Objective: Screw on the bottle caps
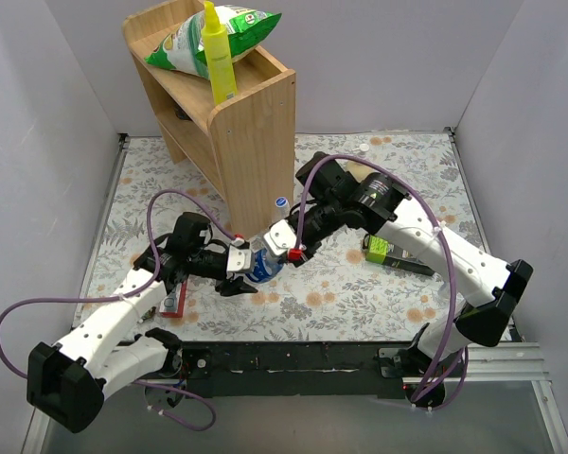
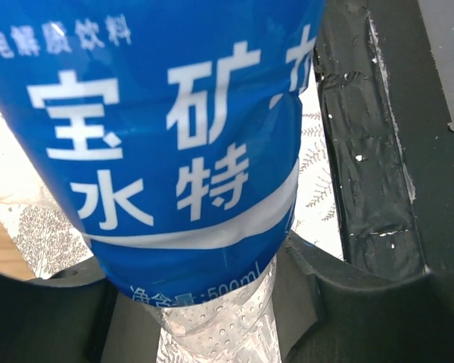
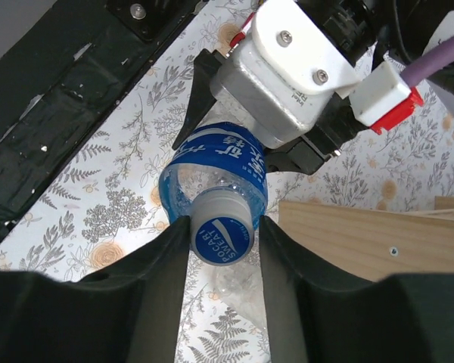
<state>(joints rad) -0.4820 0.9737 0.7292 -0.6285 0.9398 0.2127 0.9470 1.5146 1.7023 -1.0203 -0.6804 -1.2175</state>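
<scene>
The clear bottle with the blue label (image 1: 263, 270) is held low over the table at the middle front. My left gripper (image 1: 239, 276) is shut on its body; in the left wrist view the label (image 2: 174, 136) fills the frame between my fingers (image 2: 340, 302). A whitish cap with a blue top (image 3: 222, 231) sits on the bottle's neck. My right gripper (image 3: 223, 246) is shut on this cap, one finger on each side. A second small round cap (image 1: 280, 201) sits on another clear bottle by the wooden shelf. A clear plastic shape (image 3: 238, 295) lies below the cap; I cannot tell what it is.
A wooden shelf (image 1: 237, 123) stands at the back left with a green bag (image 1: 213, 38) and a yellow bottle (image 1: 220, 57) on top. A green box (image 1: 383, 249) lies right of centre. A red-and-white item (image 1: 175, 303) lies under the left arm. A black strip (image 1: 293, 357) edges the front.
</scene>
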